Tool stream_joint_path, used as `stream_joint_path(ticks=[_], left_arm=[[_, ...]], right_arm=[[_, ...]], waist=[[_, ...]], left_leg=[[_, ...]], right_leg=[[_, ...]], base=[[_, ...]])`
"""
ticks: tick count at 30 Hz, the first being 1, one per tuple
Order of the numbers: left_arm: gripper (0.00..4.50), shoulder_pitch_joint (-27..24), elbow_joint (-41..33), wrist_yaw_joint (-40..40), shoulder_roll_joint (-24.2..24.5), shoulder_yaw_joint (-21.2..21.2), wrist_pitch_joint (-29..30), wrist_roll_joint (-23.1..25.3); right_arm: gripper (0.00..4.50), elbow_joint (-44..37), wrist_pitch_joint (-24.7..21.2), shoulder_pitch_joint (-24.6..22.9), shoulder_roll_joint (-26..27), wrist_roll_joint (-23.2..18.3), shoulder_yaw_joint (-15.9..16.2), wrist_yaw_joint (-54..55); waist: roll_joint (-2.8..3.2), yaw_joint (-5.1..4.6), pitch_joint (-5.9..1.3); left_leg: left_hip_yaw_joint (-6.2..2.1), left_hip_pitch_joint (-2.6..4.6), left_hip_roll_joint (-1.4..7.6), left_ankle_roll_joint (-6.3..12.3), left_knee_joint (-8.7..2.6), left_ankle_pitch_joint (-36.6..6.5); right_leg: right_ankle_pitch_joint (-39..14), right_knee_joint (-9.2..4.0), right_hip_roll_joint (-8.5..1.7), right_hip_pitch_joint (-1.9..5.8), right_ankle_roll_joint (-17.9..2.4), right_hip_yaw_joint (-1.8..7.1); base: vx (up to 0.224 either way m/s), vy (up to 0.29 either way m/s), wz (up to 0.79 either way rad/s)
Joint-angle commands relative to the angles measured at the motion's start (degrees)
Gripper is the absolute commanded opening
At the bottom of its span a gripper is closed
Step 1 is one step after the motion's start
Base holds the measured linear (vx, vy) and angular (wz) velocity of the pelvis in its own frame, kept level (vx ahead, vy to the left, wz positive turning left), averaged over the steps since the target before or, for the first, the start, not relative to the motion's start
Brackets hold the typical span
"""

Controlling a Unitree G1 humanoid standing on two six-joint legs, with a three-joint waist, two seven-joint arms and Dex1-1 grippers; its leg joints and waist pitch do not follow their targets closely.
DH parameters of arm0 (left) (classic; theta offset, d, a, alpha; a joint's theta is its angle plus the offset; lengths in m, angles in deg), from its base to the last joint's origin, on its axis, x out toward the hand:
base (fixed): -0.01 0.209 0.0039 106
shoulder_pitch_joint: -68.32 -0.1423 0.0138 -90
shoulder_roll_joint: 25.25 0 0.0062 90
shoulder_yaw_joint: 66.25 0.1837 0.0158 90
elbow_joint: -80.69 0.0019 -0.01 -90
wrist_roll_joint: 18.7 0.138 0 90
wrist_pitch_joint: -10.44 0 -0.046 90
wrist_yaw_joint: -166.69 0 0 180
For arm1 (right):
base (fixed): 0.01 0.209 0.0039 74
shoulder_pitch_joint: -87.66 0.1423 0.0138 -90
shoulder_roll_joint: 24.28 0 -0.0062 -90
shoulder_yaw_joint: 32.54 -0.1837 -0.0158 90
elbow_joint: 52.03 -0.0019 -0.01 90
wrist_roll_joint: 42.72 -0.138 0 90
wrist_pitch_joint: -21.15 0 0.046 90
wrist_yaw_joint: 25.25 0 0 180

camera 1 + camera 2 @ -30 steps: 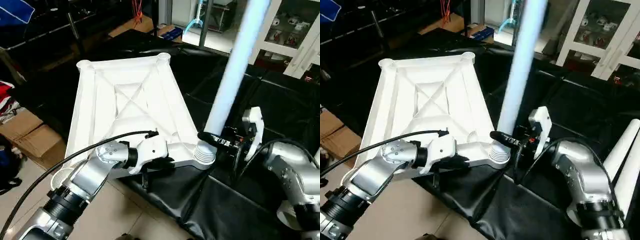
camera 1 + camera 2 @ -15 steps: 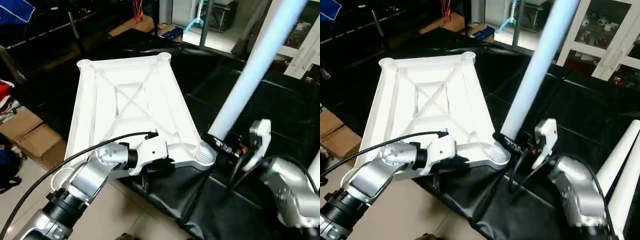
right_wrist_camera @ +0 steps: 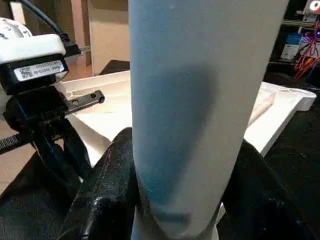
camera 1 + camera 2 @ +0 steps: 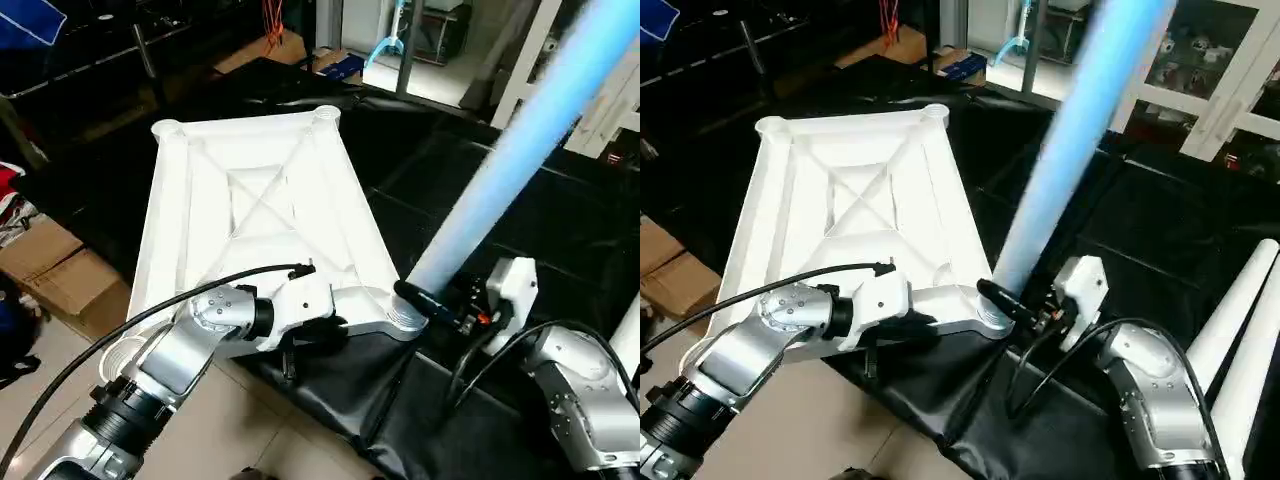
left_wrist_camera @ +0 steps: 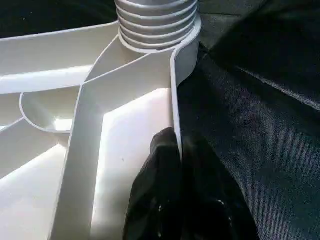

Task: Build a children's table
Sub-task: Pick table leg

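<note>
A: While the white tabletop (image 4: 255, 215) lies underside up on the black cloth (image 4: 470, 230), X-ribs showing, what is the step in hand?

B: Seating a leg, I'd judge. The long tube leg (image 4: 505, 165) has its threaded end at the near right corner socket (image 4: 405, 318), but it leans away to the right, far from square.

A: Who holds what?

B: The right gripper (image 4: 432, 303) is clamped round the leg just above the socket. The left gripper (image 5: 181, 150) is pinched tight on the tabletop's edge wall beside that corner (steadying it, it seems).

A: So how to do it well?

B: Bring the leg upright over the socket first; turned at this tilt, the threads would likely bind. Keep the left pinch firm so the top cannot slide. Two spare legs (image 4: 1240, 320) lie close together at the right.
</note>
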Motion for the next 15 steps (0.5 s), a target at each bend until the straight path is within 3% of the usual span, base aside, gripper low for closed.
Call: stream_joint_path(ticks=[1, 9, 15], left_arm=[[0.0, 1.04, -5.43, 1.49, 0.17, -1.32, -1.5, -1.34], [0.0, 1.09, -5.44, 1.61, 0.41, -1.25, -1.43, -1.41], [0.0, 1.12, -5.64, 1.57, 0.53, -1.23, -1.22, -1.49]], right_arm=[[1.84, 5.4, -3.86, -2.43, -1.51, 5.34, 1.97, 1.53], [1.84, 7.87, -15.27, -0.66, -5.58, 7.44, 7.6, -1.42], [1.84, 8.9, -14.43, -0.4, -4.55, 7.39, 7.73, 0.94]], waist=[[-0.51, -0.28, -2.98], [-0.4, -0.89, -2.81], [-0.59, -0.94, -3.0]], left_leg=[[-2.07, 0.48, 3.92, 4.59, -4.99, -9.22], [-2.25, 0.85, 4.03, 2.96, -5.38, -12.81], [-2.19, 1.0, 4.12, 2.54, -5.62, -12.65]], right_leg=[[-13.72, -4.79, -5.31, 2.39, -11.64, 3.51], [-16.48, -5.2, -5.22, 2.28, -11.3, 3.54], [-12.41, -5.07, -5.22, 2.43, -12.21, 3.5]], base=[[0.0, 0.0, 0.0], [0.0, 0.0, 0.0], [0.0, 0.0, 0.0]])
